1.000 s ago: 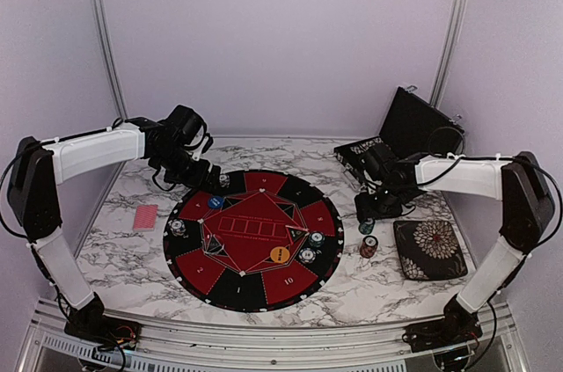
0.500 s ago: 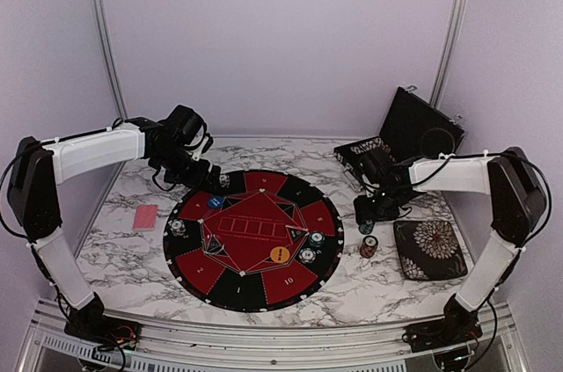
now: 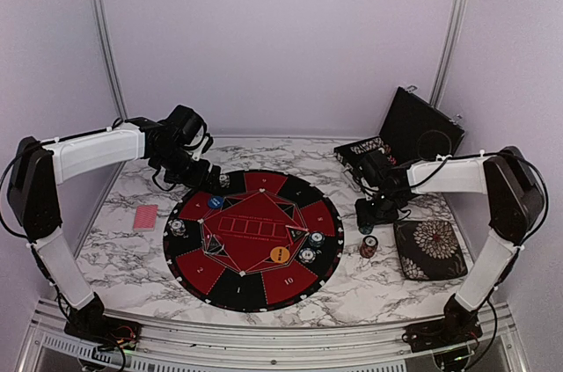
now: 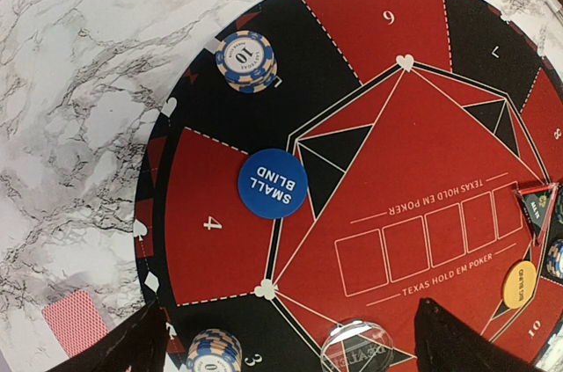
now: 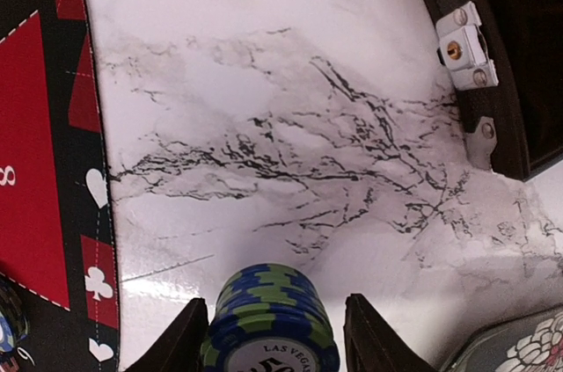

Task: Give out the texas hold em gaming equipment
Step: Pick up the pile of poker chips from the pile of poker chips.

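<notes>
Marble-patterned table (image 3: 123, 249), smooth and grey-veined, carries a flat round playing mat (image 3: 253, 240) in red and black, printed with numbered seats, which explains why chips and discs sit at intervals round it.

Near edge first: the right gripper (image 5: 268, 324) straddles a blue-and-green chip stack (image 5: 268, 324), ridged at its edge, standing off the mat on bare marble. Its fingers (image 5: 180, 337) flank the stack on both sides with narrow gaps showing; judged mid-closure, grasp not confirmed. A second, reddish chip stack (image 3: 369, 246) stands just beside, near the dark flower-patterned tray (image 3: 429, 249).

On the mat: an orange disc (image 3: 280, 255), a blue "small blind" disc (image 4: 273, 183), and a blue-and-white chip stack (image 4: 247, 60) at a seat edge.

Left of the mat lies a red-backed card pile (image 3: 145, 216), flat and apart.

Farther back, the left gripper (image 4: 281, 337) hangs spread wide over the mat's far-left edge, carrying nothing. The black hinged case (image 3: 400, 139) stands open at the far right.
</notes>
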Robot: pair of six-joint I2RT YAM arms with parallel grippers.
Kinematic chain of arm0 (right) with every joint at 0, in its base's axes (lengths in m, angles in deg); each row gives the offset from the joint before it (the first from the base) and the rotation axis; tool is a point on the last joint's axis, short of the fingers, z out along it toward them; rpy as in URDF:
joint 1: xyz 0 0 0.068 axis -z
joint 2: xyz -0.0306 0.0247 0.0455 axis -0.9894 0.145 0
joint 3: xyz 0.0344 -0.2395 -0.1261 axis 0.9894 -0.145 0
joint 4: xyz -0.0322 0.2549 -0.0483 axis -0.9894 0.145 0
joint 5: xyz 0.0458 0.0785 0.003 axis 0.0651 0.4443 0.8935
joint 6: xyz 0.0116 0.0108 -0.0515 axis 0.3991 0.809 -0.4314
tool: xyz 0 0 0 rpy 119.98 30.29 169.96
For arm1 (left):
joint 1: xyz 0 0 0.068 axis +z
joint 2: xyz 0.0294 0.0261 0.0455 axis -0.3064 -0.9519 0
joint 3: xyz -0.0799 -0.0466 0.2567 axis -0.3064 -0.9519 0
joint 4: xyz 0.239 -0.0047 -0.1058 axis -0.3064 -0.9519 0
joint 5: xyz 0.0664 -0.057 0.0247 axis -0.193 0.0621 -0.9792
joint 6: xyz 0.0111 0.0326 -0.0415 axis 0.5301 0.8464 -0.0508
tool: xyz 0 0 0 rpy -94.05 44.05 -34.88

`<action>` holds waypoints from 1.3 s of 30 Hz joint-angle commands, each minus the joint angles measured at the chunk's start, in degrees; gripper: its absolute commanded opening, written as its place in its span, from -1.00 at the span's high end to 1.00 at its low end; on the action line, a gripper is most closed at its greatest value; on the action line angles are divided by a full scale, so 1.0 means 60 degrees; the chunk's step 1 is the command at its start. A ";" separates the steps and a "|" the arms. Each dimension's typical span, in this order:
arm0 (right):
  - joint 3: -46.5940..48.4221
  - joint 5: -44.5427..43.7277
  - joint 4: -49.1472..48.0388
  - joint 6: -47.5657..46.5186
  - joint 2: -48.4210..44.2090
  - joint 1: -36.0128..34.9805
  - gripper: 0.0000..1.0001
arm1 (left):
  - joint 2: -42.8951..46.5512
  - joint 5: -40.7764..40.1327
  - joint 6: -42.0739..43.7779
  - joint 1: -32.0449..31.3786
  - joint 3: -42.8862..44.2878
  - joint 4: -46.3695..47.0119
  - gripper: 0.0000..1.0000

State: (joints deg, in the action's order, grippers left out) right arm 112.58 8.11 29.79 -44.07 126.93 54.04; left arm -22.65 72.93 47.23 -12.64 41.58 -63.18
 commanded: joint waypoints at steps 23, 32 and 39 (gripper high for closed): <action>0.0142 -0.0112 0.0119 0.0057 -0.0269 0.0076 0.04 | -0.0148 0.0098 0.0082 0.0023 -0.0107 0.0056 -0.98; 0.0255 -0.0086 0.0197 0.0099 -0.0371 0.0044 0.03 | -0.0141 0.0115 0.0094 0.0026 -0.0104 0.0049 -0.98; 0.0332 -0.0100 0.0228 0.0107 -0.0358 -0.0027 0.08 | -0.0137 0.0106 0.0096 0.0026 -0.0102 0.0055 -0.98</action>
State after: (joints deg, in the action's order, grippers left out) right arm 112.54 8.06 30.43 -44.03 126.23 54.02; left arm -22.87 73.08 47.28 -12.64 41.58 -63.18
